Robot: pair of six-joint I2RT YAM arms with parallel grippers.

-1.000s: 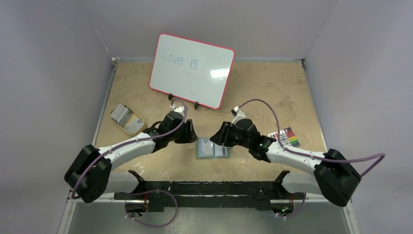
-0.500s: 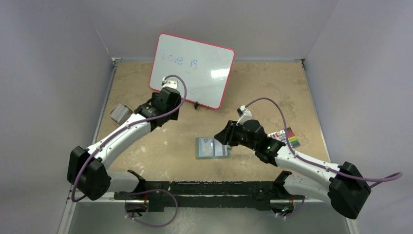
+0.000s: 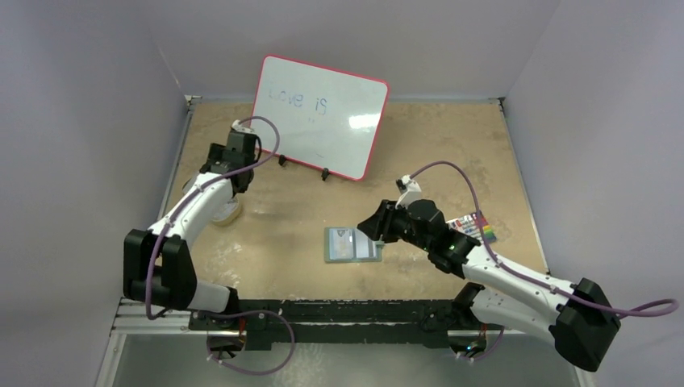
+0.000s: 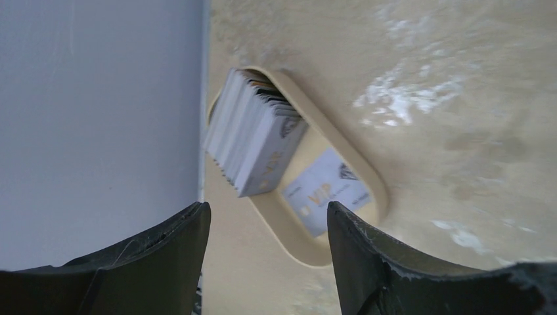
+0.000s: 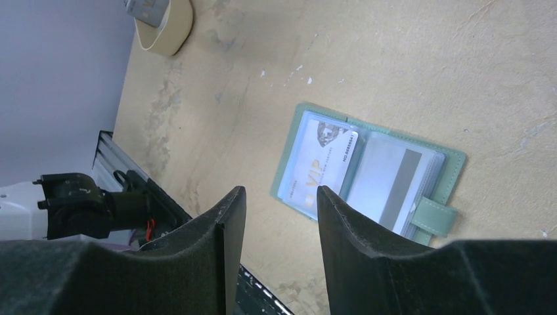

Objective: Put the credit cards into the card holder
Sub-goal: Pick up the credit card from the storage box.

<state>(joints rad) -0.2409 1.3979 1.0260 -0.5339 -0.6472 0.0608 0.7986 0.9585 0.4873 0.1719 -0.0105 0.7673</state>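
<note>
Grey walls closed round a tan, scuffed tabletop (image 3: 452, 145), with a pink-rimmed whiteboard (image 3: 319, 117) propped at its far side. Both arms reached out over it. The left arm stretched toward the left wall, and the right arm bent in toward the middle.

The left tool (image 4: 264, 216) hung over a beige oval tray (image 4: 299, 248) close to that wall, its jaws spread and empty. The right tool (image 5: 279, 193) hovered near the card holder (image 5: 364, 174), its jaws also apart and pinching nothing.

The sage-green holder lay open and flat near the tabletop's middle. One VIP card (image 5: 318, 167) sat in one clear pocket, and a pale card with a dark stripe (image 5: 397, 184) in the other. The remaining credit cards (image 4: 253, 141) stood as a leaning stack at the tray's wall end, and a single card (image 4: 326, 190) lay flat on the tray floor beside them. A small colour swatch (image 3: 476, 226) rested well to the right.

Several things could go wrong from there. The stacked cards were packed tight, so a wide pinch could lift several at once or topple them. The flat card offered no edge to grip and might just skid. The tray looked light and could slide under a push, and the outer finger had little room beside the wall. With nothing pressing on the holder, it could shift when a card was pushed in.
</note>
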